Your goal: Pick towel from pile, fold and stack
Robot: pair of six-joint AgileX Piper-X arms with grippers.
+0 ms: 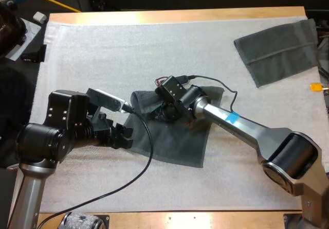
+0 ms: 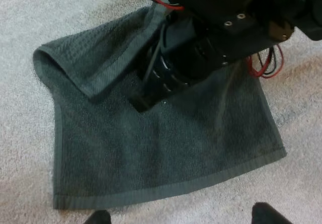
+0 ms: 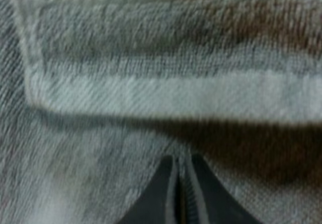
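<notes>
One dark grey-green towel [image 1: 180,141] lies at the middle of the white mat [image 1: 103,49], mostly flat, with one corner flap turned over onto itself. The right gripper [image 1: 160,113] is down on it just beside that flap. In the right wrist view its fingers [image 3: 163,196] are pressed almost together, with what looks like a thin sliver of cloth pinched between them. The left gripper [image 1: 123,136] hovers at the towel's edge on its own arm's side, fingers [image 2: 98,218] spread and clear of the cloth. A second towel [image 1: 280,49] lies flat at the far right of the mat, well apart, near the tabletop [image 1: 180,16] edge.

The risk, as I judge it, is that the pinch looks slight, so the cloth could slip out mid-fold. The pull could also drag the whole towel askew, since nothing pins its other side. In the high view the right arm's wrist hides where the fingertips meet the cloth, and how many layers are caught is hard to make out
</notes>
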